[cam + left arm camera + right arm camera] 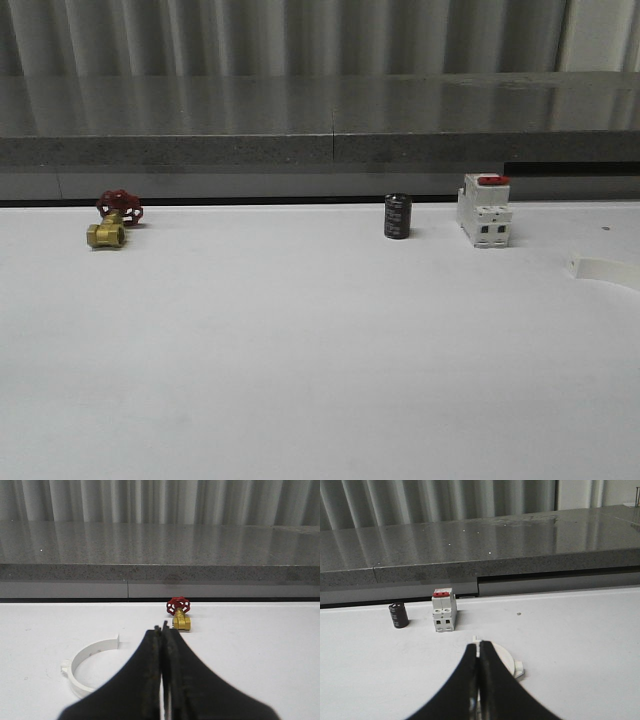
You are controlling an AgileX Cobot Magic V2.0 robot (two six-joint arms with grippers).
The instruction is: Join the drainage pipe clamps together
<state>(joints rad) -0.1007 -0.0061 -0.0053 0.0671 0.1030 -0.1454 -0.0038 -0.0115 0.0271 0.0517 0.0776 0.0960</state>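
With both your left gripper [162,630] and right gripper [478,647] pinched closed and empty, grab each light, stiff, thin clamp half [87,662] [507,661] lying on the table [300,350] by its curved band.

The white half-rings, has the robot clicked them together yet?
Not yet. Nothing is done: one half-ring lies on the table by the left gripper, the other half-ring by the right gripper. Both grippers are shut and empty. Picking up and joining the two is left.
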